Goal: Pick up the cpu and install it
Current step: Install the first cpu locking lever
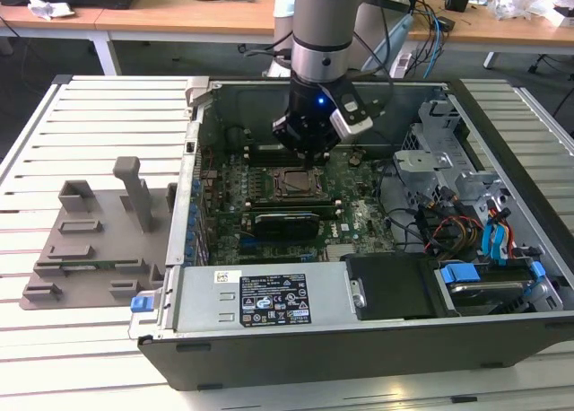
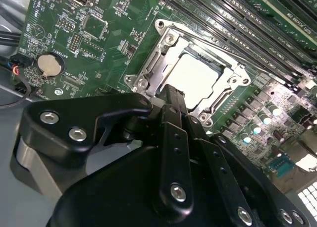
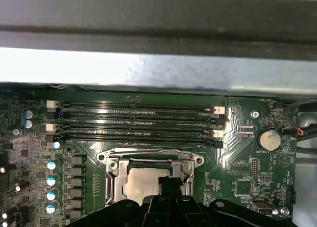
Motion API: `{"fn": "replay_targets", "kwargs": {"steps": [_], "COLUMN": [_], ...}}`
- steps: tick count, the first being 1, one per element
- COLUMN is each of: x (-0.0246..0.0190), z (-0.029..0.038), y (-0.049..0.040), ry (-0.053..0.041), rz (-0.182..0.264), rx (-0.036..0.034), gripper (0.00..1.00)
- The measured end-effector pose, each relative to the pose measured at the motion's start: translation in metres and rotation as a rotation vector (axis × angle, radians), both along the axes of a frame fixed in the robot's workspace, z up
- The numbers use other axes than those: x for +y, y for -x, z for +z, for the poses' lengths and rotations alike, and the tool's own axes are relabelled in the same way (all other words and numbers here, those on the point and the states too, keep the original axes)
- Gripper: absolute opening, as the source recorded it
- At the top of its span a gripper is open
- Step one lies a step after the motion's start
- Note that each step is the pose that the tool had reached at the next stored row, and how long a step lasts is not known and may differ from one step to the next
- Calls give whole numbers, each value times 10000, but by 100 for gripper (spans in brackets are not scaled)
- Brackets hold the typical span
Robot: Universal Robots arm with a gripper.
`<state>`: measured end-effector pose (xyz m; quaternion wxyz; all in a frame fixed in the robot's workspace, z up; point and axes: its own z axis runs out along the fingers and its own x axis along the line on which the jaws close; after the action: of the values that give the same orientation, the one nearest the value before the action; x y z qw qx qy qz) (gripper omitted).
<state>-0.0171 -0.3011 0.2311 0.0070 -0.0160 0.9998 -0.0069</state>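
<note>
Going from the exterior view's left: grey plastic tray (image 1: 90,240) is sitting on the slatted white table (image 1: 36,133), just beside the open computer case (image 1: 359,330), w/ upright posts sticking up from it. Inside the case the green motherboard (image 1: 354,218) is lying flat, and the arm is reaching down over its middle, gripper (image 1: 306,153) hanging just above the socket (image 1: 291,185). The cpu (image 2: 194,78) is lying in the socket, inside the metal frame (image 2: 148,71), silver top facing up; in both wrist views the gripper fingertip is standing at its near edge, contact can't be confirmed. Jaws: clenched shut, with nothing between the tips. RAM slots (image 3: 136,123) are running alongside the socket, coin battery (image 3: 270,139) sitting further off on the board. Toward the exterior view's right, drive cages (image 1: 430,160) and coloured cables (image 1: 466,231) are crowding the case's end.
</note>
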Motion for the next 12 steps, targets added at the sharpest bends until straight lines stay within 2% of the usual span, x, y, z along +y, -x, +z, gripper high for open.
{"fn": "replay_targets", "kwargs": {"steps": [2,3,6,10,12], "x": [0,0,0,-5,-42], "z": [33,85,134,157,164], "y": [0,0,0,1,0], "ry": [5,8,12,13,15], "rz": [0,0,0,-1,-1], "rx": [0,0,-1,-1,0], "gripper": [11,11,11,11,11]}}
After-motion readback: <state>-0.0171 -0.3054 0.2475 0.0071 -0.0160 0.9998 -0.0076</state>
